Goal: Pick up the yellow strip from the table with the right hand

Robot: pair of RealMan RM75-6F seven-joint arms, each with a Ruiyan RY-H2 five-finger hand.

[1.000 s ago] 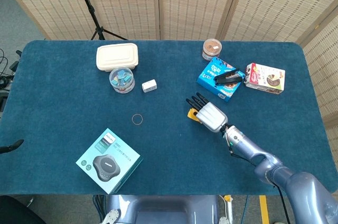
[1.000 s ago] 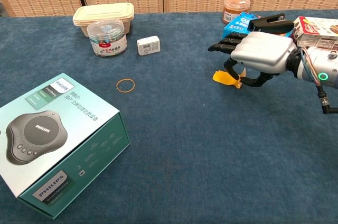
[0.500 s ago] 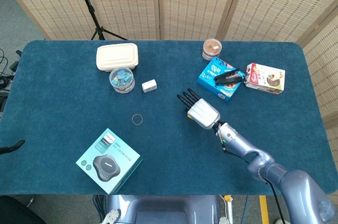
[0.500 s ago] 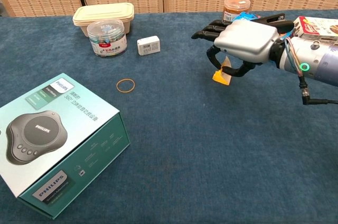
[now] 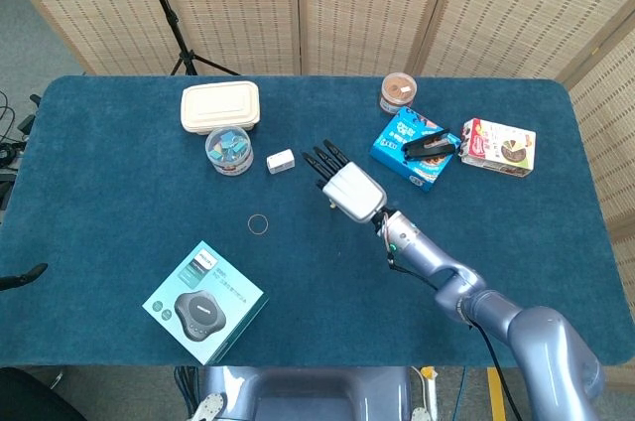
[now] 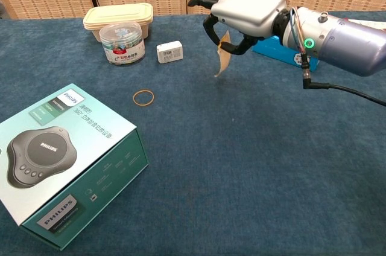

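My right hand (image 6: 244, 9) hangs above the middle of the table, palm down, and pinches the yellow strip (image 6: 224, 55). The strip dangles below the hand, clear of the cloth. In the head view the right hand (image 5: 349, 189) covers the strip, so it does not show there. My left hand appears only at the left edge of the head view.
A Philips box (image 6: 57, 156) lies at the near left, with a rubber band (image 6: 143, 97) beyond it. A clip jar (image 6: 122, 43), a beige container (image 6: 118, 16) and a small white box (image 6: 169, 52) stand at the back left. A blue packet (image 5: 414, 147), a stapler (image 5: 429, 146), a red box (image 5: 499, 146) and a brown jar (image 5: 398, 92) sit at the back right.
My right hand has lifted the yellow strip off the table and carried it up and to the left, toward the table's middle.
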